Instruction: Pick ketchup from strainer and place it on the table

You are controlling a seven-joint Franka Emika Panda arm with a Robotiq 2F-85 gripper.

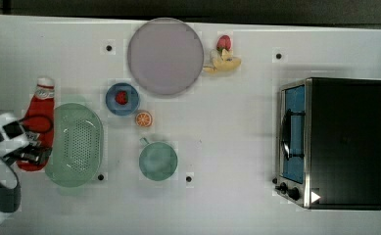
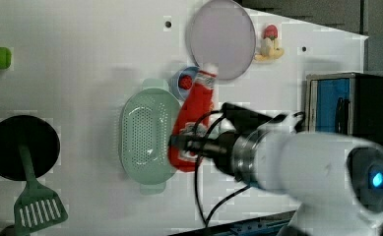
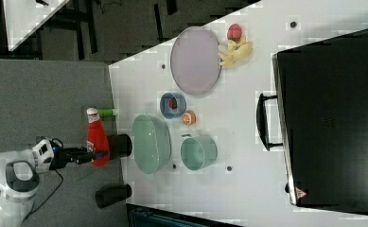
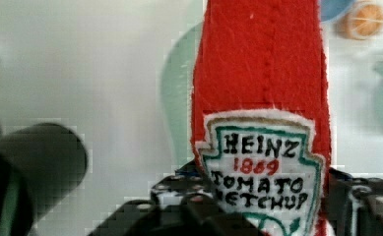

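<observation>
My gripper (image 1: pixel 31 147) is shut on the ketchup (image 1: pixel 38 122), a red felt bottle with a white cap and a white Heinz label. The bottle hangs in the air, off the strainer (image 1: pixel 75 144), just past its side at the top view's left. In the left view the ketchup (image 2: pixel 194 118) overlaps the strainer's (image 2: pixel 144 135) rim on the left view's right, with the gripper (image 2: pixel 184 145) clamped near its base. The wrist view has the ketchup (image 4: pixel 263 98) between the black fingers (image 4: pixel 179 196). The pale green strainer (image 3: pixel 151 142) lies empty on the white table (image 1: pixel 227 147).
On the top view's right of the strainer stand a teal mug (image 1: pixel 157 160), an orange slice (image 1: pixel 143 118) and a blue bowl with a strawberry (image 1: pixel 122 98). A lilac plate (image 1: pixel 165 56), a banana (image 1: pixel 225 62) and a toaster oven (image 1: pixel 335 142) lie farther off. A black utensil holder and a green spatula (image 2: pixel 36 209) sit at the left view's left.
</observation>
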